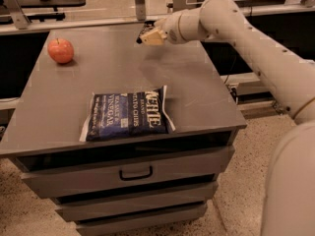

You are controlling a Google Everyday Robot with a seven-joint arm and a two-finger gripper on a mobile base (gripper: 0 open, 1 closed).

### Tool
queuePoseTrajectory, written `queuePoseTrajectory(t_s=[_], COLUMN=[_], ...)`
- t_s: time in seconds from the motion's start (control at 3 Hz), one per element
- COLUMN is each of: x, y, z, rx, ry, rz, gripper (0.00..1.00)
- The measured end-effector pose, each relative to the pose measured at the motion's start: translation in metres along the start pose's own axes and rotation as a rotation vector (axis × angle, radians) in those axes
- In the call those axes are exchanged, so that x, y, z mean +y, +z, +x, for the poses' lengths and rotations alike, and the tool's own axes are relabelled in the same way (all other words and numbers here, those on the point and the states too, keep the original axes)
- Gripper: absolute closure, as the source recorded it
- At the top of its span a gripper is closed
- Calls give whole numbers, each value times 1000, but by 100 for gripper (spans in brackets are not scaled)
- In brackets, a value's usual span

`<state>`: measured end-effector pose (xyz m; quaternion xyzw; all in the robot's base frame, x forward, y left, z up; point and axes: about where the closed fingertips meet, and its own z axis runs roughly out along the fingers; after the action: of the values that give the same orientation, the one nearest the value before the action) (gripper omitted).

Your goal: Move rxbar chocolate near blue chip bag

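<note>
- grey metal drawer (136, 172) fronts at lower centre, under the grey flat table top (197, 97)
- large dark-blue crinkly chip bag (128, 116) with white lettering lies flat near the front edge of the table, centre of frame
- round red apple (60, 50) upper left, well apart from the bag, not part of the task
- cream two-finger gripper (151, 36) at upper centre, over the far edge of the table, arm coming in from the right
- small flat black-wrapped rxbar chocolate (141, 33) sticks out at the gripper tip; claw looks closed narrow on it, bar seems lifted off the table
- step, as I judge it: bar grasped, carry phase; well apart from the bag
- next: bring the bar toward the front, set it down just beside the blue bag, not on it, then release
</note>
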<state>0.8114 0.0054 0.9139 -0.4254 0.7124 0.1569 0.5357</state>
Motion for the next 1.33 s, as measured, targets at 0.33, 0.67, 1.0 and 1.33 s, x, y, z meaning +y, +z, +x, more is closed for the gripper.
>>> queuePoseTrajectory(t_s=[0.33,0.67,1.0,1.33], x=[27,56,83,115], y=[-24,-52,-83,-115], z=[10,28,48,72], rx=[-32,-52,-44,16], ry=[-51,-140,-244,-341], rz=[-119,-270,-412,-562], gripper=[100,100,100,100])
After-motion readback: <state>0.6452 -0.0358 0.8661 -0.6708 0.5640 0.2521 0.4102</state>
